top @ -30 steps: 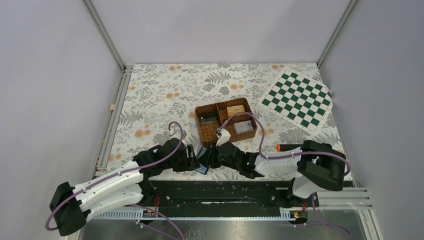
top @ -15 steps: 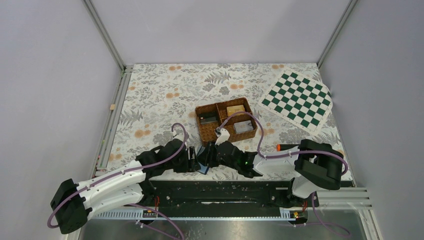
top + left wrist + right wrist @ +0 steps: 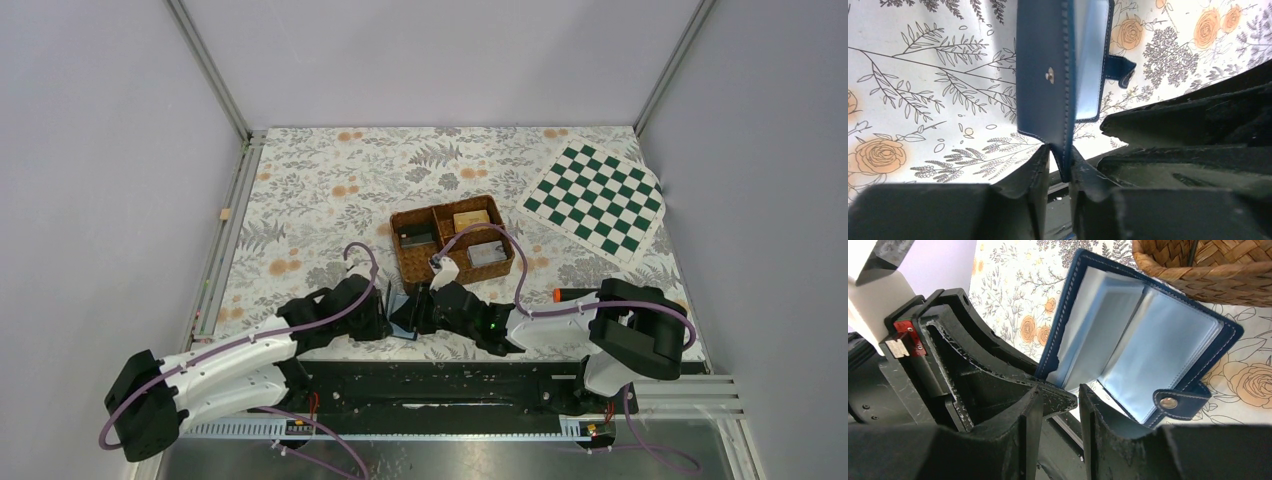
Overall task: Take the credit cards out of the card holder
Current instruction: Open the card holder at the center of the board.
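The card holder (image 3: 404, 318) is a small navy bifold that stands open on the flowered cloth, between my two grippers and just in front of the wicker tray. My left gripper (image 3: 1060, 155) is shut on the bottom edge of its navy cover (image 3: 1043, 75) and holds that flap upright; it also shows in the top view (image 3: 386, 312). My right gripper (image 3: 1060, 392) is slightly open and empty, just short of the light blue pockets (image 3: 1148, 355). The snap tab (image 3: 1173, 402) sticks out from the holder's edge. I cannot make out any card in the pockets.
The brown wicker three-compartment tray (image 3: 399, 252) stands just beyond the card holder and holds small boxes. A green and white chessboard mat (image 3: 595, 200) lies at the back right. A small wooden block (image 3: 226, 213) sits by the left rail.
My left arm has barely moved, its gripper still at the card holder. The right arm has barely moved.
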`<action>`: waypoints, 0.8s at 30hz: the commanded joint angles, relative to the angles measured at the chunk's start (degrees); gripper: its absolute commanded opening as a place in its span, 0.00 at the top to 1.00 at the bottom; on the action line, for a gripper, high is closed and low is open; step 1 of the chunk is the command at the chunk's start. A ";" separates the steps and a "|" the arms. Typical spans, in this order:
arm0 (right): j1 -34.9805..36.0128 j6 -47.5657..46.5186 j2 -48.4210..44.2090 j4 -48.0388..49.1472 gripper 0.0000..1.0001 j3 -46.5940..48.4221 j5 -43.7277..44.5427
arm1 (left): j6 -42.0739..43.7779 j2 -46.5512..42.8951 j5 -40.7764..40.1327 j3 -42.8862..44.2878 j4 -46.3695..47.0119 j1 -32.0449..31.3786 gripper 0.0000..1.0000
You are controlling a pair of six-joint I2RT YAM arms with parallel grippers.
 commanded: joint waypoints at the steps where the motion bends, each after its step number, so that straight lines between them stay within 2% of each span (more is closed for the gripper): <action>1: -0.31 0.79 -1.76 1.81 0.60 0.24 0.29 | -1.10 0.26 -1.69 2.53 -0.87 -0.04 0.85; 6: -0.44 0.38 -4.53 -0.40 0.59 -1.62 1.48 | -3.15 -2.51 0.61 1.90 -1.19 -0.04 1.00; 13: -0.57 -0.90 -10.34 -6.51 0.58 -4.88 3.39 | -5.45 -7.30 6.00 -1.28 1.44 -0.06 1.00; 17: -0.70 -2.22 -14.64 -10.68 0.58 -6.30 4.88 | -7.42 -8.72 10.07 -4.73 6.26 -0.09 1.00; 21: -0.87 -3.14 -16.64 -11.31 0.59 -8.20 4.77 | -10.91 -6.94 12.38 -8.00 12.91 -0.06 1.00; 24: -1.13 -3.58 -14.78 -11.29 0.62 -8.38 2.46 | -13.55 -5.57 14.01 -9.42 16.70 -0.10 1.00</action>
